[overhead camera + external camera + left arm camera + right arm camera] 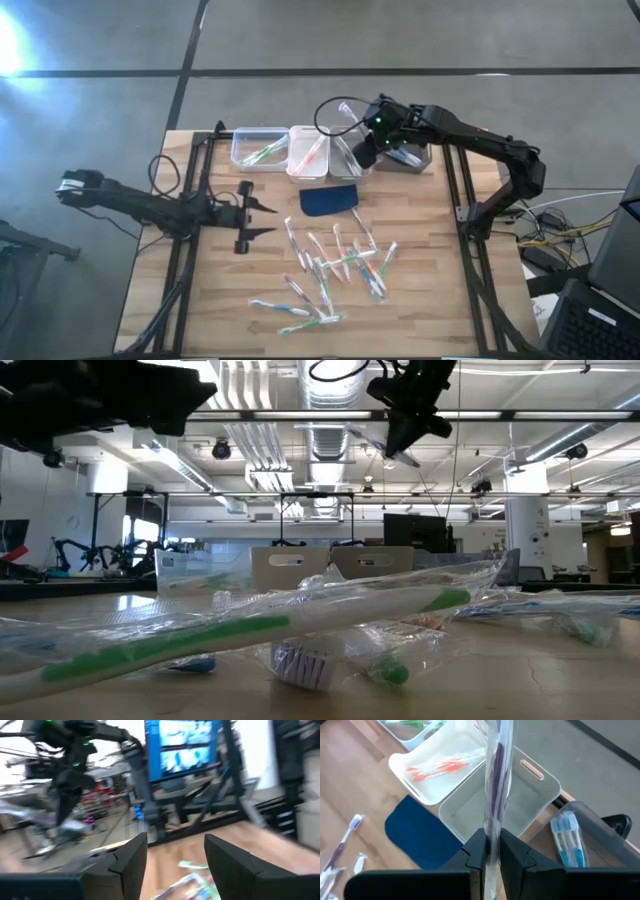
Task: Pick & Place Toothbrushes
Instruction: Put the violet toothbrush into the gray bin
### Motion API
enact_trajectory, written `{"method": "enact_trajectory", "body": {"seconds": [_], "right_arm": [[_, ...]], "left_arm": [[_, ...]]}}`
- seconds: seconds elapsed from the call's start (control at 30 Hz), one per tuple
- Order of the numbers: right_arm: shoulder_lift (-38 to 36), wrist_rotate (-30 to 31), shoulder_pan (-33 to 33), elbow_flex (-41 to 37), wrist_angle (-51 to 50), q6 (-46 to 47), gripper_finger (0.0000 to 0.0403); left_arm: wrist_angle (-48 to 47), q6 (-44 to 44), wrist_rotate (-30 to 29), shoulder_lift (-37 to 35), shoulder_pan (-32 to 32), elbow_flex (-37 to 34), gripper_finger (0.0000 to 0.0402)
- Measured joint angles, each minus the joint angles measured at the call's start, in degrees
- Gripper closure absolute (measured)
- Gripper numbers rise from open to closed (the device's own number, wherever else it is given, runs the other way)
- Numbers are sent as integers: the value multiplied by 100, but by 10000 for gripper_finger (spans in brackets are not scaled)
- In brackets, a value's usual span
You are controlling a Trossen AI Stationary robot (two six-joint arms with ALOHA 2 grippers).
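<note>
Many wrapped toothbrushes (330, 270) lie scattered on the wooden table's near half; one with a green handle (250, 630) fills the low view. My right gripper (365, 140) hangs over the row of bins at the far edge. It is shut on one wrapped toothbrush (495, 780) with a greyish-purple handle, above the empty white bin (520, 795). My left gripper (268, 220) stands open at the table's left, pointing level toward the pile and holding nothing; its fingers (132, 860) show in its wrist view. My right gripper pinches the wrapped toothbrush's shaft (492, 822) between its two fingers. The fingers slant down from the table's right. The toothbrush runs on past the fingertips, lifted clear above the empty bin, and its free end (343, 105) points toward the far edge.
Of the bins, the clear one (260, 147) holds green brushes, the white one (308, 152) orange ones, and the grey one (410, 158) blue ones (567, 840). A dark blue pad (330, 200) lies between the bins and the pile.
</note>
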Motion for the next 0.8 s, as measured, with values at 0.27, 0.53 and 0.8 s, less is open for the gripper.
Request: {"method": "enact_trajectory", "body": {"seconds": [0.27,0.53,0.8], "right_arm": [[592,-17,-163,-25,218,-218,375],[1136,-74,-369,-23,211,-216,374],[1524,-172,-531,-23,355,-200,374]], "left_arm": [[-62,-91,295,-220,0,0,199],[-83,-56,282,-218,0,0,200],[-74,-52,275,-218,0,0,200]]}}
